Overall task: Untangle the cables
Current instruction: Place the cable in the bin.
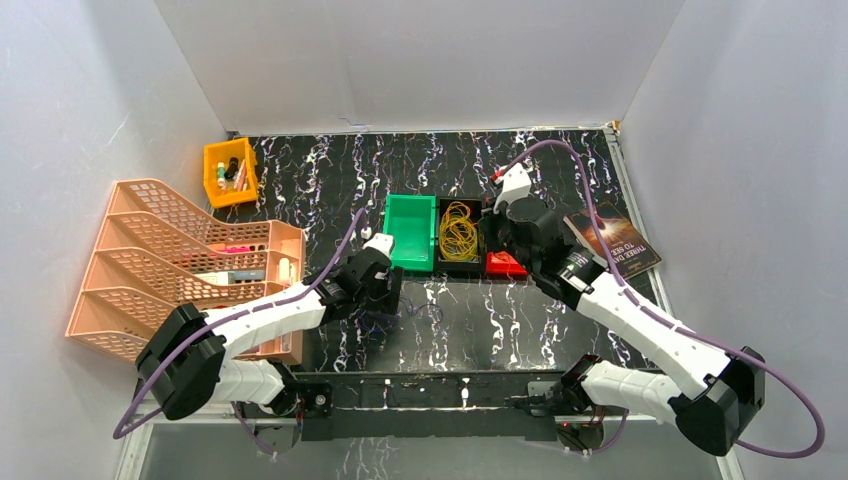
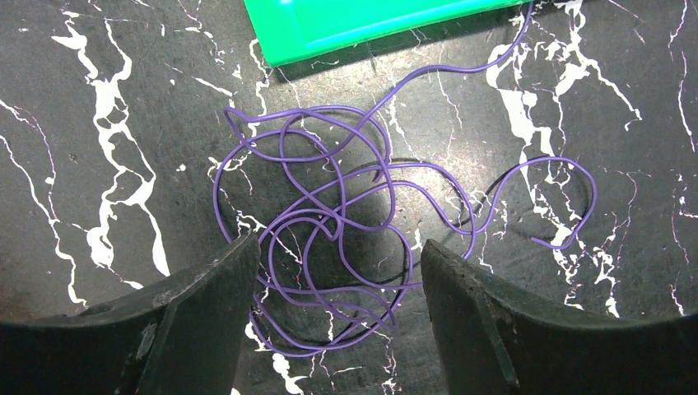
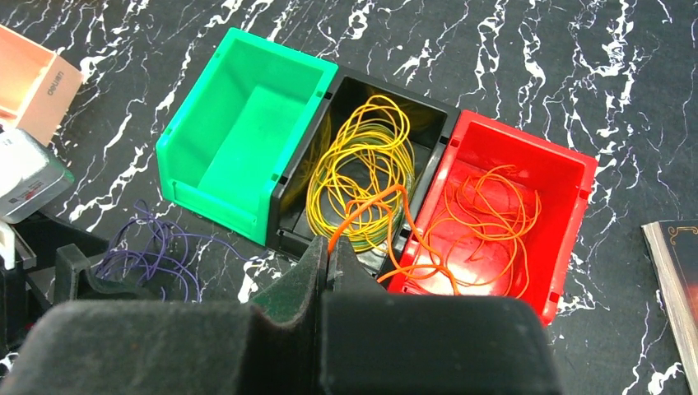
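Purple cable (image 2: 329, 222) lies tangled mid-table (image 2: 99, 164) before the green bin (image 2: 346, 29), left gripper (image 2: 337, 247) gaping astride it, ready to pinch; right gripper (image 3: 328, 251), shut on an orange cable (image 3: 481, 210), likely parts it from the yellow cable (image 3: 362, 164).

Wears white shells on the long links of the left arm (image 1: 255, 322) and right arm (image 1: 650, 325), with bulky black housings at the joints. Carries a thick purple cord (image 1: 548, 143) looping alongside each arm. Ends in a left claw (image 2: 333, 255) with broad, scuffed matte-black fingers (image 2: 206, 313) and a right claw (image 3: 329, 251) with wedge-shaped black tips. Stands on black bases (image 1: 295, 398).
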`<state>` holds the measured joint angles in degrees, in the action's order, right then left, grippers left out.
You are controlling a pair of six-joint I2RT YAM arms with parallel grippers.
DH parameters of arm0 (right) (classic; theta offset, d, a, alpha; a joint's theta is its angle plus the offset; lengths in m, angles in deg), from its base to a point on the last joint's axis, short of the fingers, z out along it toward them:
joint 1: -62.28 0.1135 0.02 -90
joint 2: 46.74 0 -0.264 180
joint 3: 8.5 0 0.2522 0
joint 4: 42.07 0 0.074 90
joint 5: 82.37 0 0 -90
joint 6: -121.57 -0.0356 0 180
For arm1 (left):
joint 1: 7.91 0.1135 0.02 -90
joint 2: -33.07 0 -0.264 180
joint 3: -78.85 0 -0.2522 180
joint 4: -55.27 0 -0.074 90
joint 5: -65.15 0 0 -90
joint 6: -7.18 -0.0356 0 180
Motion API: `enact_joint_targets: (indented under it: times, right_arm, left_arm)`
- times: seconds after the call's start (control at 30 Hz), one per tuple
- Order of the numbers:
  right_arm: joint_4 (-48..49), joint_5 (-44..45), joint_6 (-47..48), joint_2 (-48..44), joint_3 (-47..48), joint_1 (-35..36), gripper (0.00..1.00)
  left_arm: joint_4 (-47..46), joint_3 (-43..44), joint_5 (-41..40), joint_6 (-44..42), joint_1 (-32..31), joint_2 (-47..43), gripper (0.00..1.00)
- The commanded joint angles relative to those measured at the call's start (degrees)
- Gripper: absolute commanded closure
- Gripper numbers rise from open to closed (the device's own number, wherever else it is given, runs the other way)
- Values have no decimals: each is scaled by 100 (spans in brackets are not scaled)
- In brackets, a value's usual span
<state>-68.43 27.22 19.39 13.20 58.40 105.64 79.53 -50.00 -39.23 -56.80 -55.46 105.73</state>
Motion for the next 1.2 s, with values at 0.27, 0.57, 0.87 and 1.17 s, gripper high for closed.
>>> enact_joint_targets:
  times: [0.27, 0.57, 0.87, 1.17]
  right_arm:
    - [-3, 96, -112, 108, 367, -282, 100]
    - [-137, -424, -206, 506, 621, -1143, 100]
    - [141, -804, -310, 728, 818, -1520, 100]
    - [181, -767, -233, 726, 829, -1656, 100]
  left_arm:
    - [75, 250, -14, -4, -26, 16, 30]
    - [112, 169, -57, 43, -25, -102, 30]
    - [144, 151, -74, 61, -26, -145, 30]
    - [126, 129, -68, 96, -26, -155, 30]
